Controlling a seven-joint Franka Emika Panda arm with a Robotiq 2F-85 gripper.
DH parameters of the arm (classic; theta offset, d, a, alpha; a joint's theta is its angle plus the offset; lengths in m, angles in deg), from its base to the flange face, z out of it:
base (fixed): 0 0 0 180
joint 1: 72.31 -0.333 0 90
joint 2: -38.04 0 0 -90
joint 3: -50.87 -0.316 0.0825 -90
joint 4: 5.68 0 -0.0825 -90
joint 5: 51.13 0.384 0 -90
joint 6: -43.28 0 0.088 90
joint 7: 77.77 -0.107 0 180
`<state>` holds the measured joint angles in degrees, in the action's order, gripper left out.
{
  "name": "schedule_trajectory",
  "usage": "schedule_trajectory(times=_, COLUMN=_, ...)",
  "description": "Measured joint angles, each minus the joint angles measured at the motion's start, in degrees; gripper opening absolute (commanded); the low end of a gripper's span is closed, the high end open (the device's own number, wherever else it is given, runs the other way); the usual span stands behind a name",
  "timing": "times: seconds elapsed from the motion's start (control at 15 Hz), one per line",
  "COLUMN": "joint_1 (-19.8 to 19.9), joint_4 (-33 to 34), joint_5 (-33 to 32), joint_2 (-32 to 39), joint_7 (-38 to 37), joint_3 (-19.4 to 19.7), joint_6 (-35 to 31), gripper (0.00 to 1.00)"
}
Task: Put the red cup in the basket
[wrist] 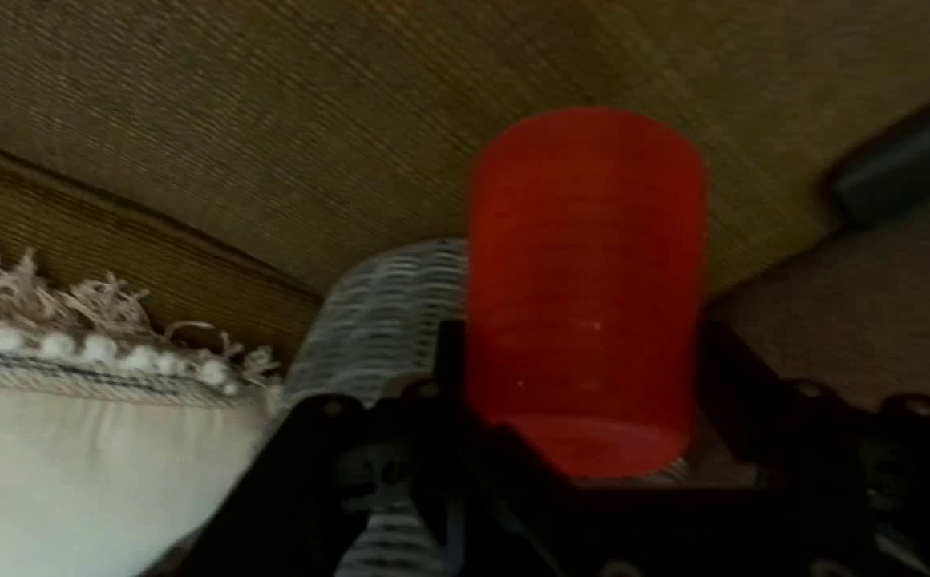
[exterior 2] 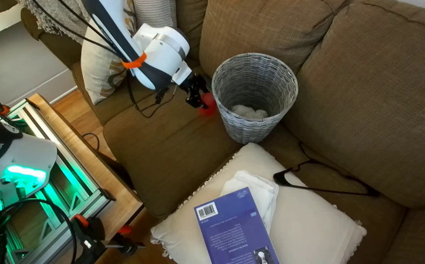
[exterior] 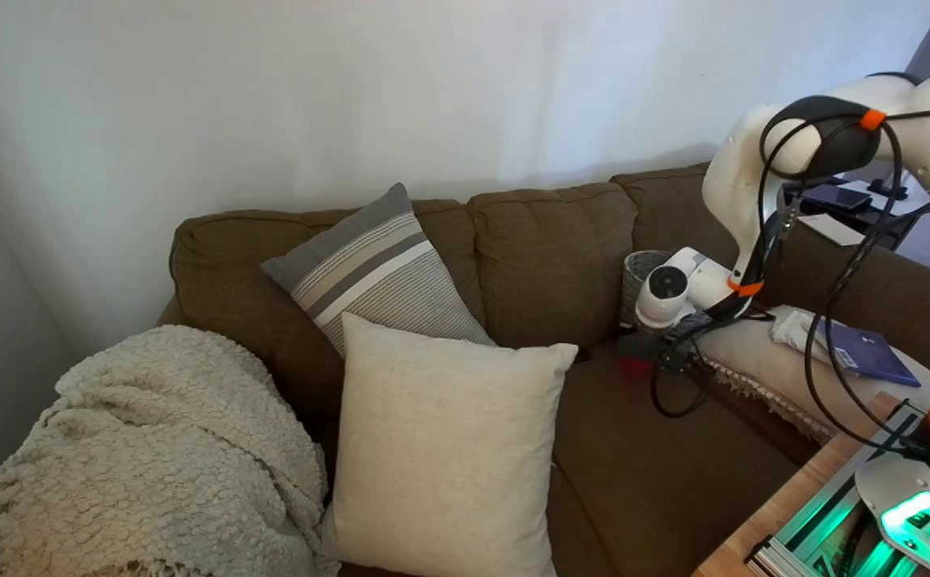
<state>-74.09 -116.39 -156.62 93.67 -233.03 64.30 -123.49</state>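
The bright red cup point(wrist: 585, 280) is between the two black fingers of my gripper point(wrist: 581, 353) in the wrist view, with a finger against each side. The cup also shows in both exterior views point(exterior: 635, 369) point(exterior 2: 208, 104), outside the basket. The basket point(exterior 2: 231, 123) is grey, woven and bucket-shaped, upright on the sofa seat, with its mouth open upward. My gripper point(exterior 2: 201, 96) is right beside the basket's wall. I cannot tell whether the cup touches that wall. In an exterior view the wrist partly hides the basket point(exterior: 637, 272). Its side also shows in the wrist view point(wrist: 385, 312).
Pale cloth point(exterior 2: 249, 112) lies inside the basket. A cream fringed pillow point(exterior 2: 300, 223) with a blue book point(exterior 2: 236, 227) and white cloth lies near the basket. A black hanger point(exterior 2: 329, 189) lies behind the pillow. A large cream cushion point(exterior: 449, 441) stands on the sofa.
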Motion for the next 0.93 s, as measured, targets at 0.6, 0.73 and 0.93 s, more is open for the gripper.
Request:
schedule_trajectory(times=0.6, joint_1=15.7, joint_4=-2.9, joint_5=-11.2, joint_2=-25.1, joint_7=3.4, joint_3=-0.6, joint_6=-29.6, gripper=0.45)
schedule_trajectory(times=0.73, joint_1=19.0, joint_4=-3.6, joint_5=-11.4, joint_2=-28.9, joint_7=3.2, joint_3=2.1, joint_6=-29.6, gripper=0.45)
schedule_trajectory(times=0.93, joint_1=23.0, joint_4=-3.7, joint_5=-11.5, joint_2=-31.3, joint_7=3.6, joint_3=5.8, joint_6=-24.5, gripper=0.45)
